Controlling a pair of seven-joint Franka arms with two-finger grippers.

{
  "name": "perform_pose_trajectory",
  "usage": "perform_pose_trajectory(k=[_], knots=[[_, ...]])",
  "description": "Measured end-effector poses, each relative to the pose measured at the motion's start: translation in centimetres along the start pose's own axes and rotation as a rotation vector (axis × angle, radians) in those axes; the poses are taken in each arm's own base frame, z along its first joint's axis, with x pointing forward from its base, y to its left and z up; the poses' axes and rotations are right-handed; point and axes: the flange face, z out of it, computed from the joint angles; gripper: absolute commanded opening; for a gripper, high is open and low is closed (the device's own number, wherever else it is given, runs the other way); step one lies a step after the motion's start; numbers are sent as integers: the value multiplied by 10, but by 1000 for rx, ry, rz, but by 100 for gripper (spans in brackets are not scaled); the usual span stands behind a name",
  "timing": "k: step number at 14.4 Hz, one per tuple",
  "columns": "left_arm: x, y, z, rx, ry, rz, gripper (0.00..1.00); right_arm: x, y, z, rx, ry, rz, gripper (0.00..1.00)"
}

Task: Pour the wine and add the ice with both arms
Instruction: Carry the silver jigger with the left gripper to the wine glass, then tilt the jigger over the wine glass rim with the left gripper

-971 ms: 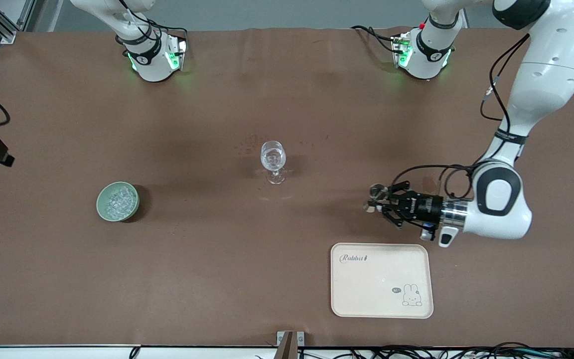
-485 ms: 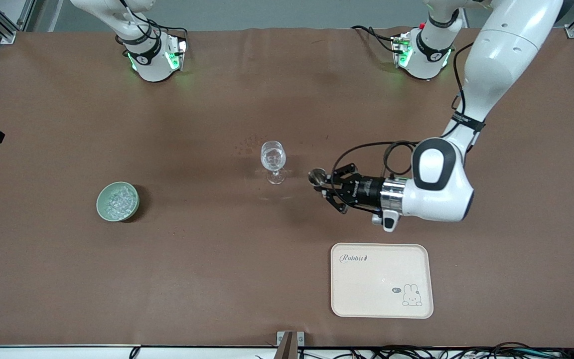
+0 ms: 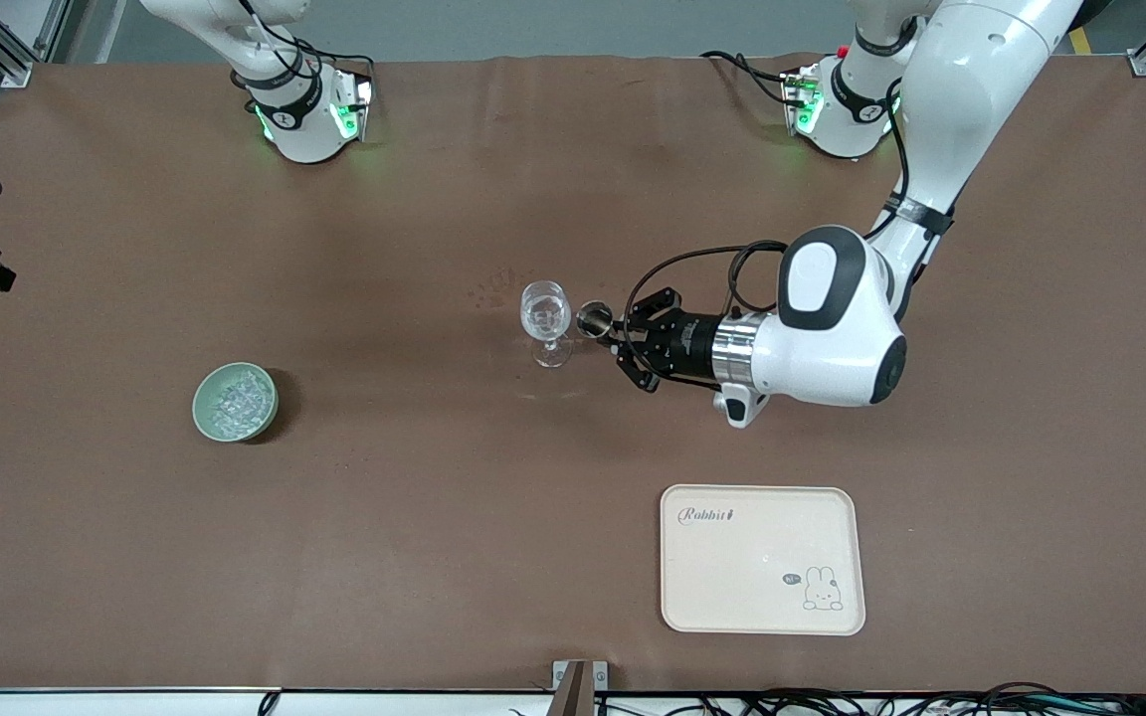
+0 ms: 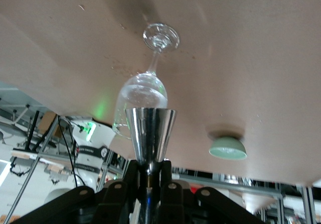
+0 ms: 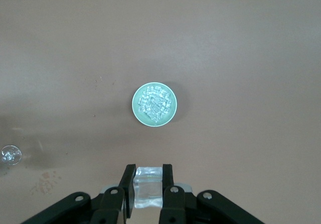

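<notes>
Your left gripper (image 3: pixel 611 334) clamps a steel jigger (image 3: pixel 594 319) beside the wine glass (image 3: pixel 545 310); your right gripper (image 5: pixel 149 188) pinches an ice cube (image 5: pixel 148 185) above the ice bowl (image 5: pixel 154 105).

- The right gripper (image 5: pixel 148 184) is cut off by the right wrist view's edge, so only its fingertips and knuckles show; in the front view it is partly cut off by the left edge.
- The clear ice cube (image 5: pixel 148 186) it clamps is partly covered by those fingers.
- The metal cup (image 4: pixel 150 133) hides the lower bowl of the wine glass (image 4: pixel 143 91) in the left wrist view.
- The left gripper (image 4: pixel 149 176) covers the cup's stem.
- The ice (image 3: pixel 236 398) in the green bowl (image 3: pixel 205 413) is too small to count.
</notes>
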Motion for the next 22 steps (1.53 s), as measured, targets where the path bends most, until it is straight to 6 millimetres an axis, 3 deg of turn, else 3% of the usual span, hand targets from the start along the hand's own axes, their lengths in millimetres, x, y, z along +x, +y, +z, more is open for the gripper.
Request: perform_pose_trajectory(k=[7, 14, 22], knots=[[-30, -18, 53, 39, 172, -46, 0, -8, 3, 9, 3, 39, -34, 1], [-34, -22, 63, 23, 292, -79, 0, -11, 3, 8, 4, 44, -37, 1], [-55, -33, 76, 0, 385, -89, 0, -11, 3, 8, 4, 46, -37, 1]])
